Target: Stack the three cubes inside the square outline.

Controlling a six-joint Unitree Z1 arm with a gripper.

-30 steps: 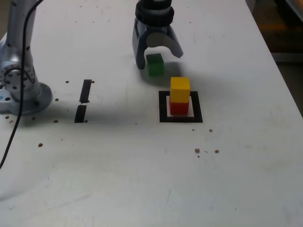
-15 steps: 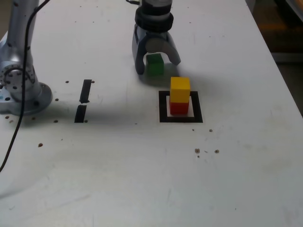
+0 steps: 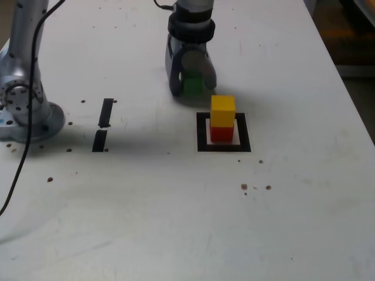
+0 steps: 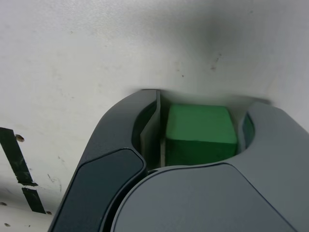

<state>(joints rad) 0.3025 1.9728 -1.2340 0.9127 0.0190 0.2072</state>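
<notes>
Two of the three cubes are already sitting stacked: the small solid yellow cube (image 3: 222, 110) is resting on the small solid red cube (image 3: 221, 133) inside the black tape square outline (image 3: 223, 147) on the white counter (image 3: 176, 205). Remaining is the small solid green cube (image 4: 200, 134), lying between the jaws of the grey pincer (image 3: 190, 88), which is narrowing around it; full contact cannot be confirmed. Judged next: the stack is lying just beside the pincer, toward the exterior view's lower right

hand (image 4: 198, 159): smooth matt grey plastic | green cube (image 4: 200, 133): matt | table (image 3: 176, 205): white, scuffed
</notes>
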